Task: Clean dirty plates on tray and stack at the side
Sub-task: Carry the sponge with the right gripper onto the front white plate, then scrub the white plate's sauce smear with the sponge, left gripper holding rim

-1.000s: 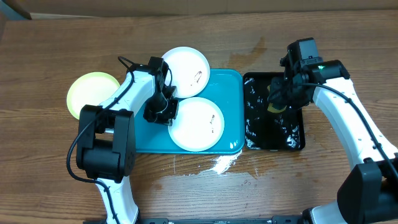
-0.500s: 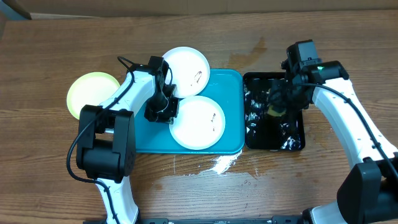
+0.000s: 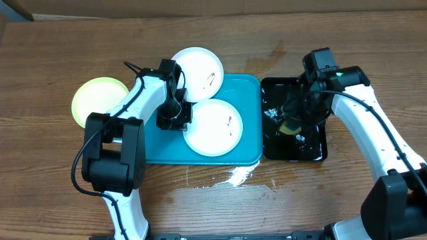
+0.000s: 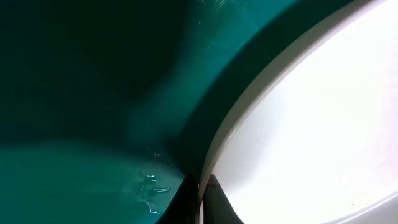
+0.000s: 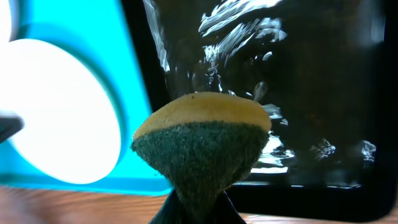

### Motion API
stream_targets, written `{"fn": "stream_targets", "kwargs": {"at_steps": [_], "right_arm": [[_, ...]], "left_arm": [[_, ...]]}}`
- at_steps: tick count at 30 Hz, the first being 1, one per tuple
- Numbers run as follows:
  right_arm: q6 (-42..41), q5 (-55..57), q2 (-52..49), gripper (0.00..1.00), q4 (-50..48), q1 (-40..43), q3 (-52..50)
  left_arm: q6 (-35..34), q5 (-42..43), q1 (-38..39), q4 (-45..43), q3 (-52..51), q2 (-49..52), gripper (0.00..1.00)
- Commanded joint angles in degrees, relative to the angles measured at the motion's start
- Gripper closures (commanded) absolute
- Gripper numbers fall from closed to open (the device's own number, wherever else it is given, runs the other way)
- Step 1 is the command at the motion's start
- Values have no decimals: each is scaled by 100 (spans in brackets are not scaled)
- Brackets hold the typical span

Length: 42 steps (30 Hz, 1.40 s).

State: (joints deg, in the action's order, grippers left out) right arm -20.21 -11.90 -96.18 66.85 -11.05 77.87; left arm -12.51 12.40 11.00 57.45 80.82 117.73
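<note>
White, with a few small marks, the front plate (image 3: 215, 128) lies on the turquoise tray (image 3: 250, 87). Your left end effector (image 3: 173, 121) is clenched on its rim, with fingers (image 4: 219, 200) on either side of the edge. Just beyond that end effector, the second white plate (image 3: 197, 70) overhangs the tray's far rim. The green plate (image 3: 99, 100) sits on the table (image 3: 60, 167), well off to the end effector's outer side. Your right end effector (image 3: 295, 116) pinches a sponge (image 5: 202, 143) over the wet black tray (image 3: 313, 150). White splashes (image 3: 237, 175) lie on the table near the turquoise tray's front corner.
</note>
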Motion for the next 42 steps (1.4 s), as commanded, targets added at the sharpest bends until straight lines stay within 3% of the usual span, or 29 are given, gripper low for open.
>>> {"fn": "stream_targets", "kwargs": {"at_steps": [1,8,19,29,41,42], "right_arm": [[26,-859,7,96,-225,-240,-24],[24,-745,-20,96,-890,-1174,-33],[26,826,-713,96,-1222,-2625,-74],[118,844,-1196,96,-2118,-2726,-74],[568,909,-1792,96,-2476,-2758,-74],[570,916,-1834,86,-2522,-2758,-74]], "left_arm": [[-249,-184,15,-52,-81,-9,96],[-245,-184,79,-52,-83,-9,96],[-232,-184,81,-52,-83,-9,96],[-232,-181,81,-52,-83,-9,96],[-229,-184,81,-50,-83,-9,96],[-229,-184,81,-50,-83,-9,96]]}}
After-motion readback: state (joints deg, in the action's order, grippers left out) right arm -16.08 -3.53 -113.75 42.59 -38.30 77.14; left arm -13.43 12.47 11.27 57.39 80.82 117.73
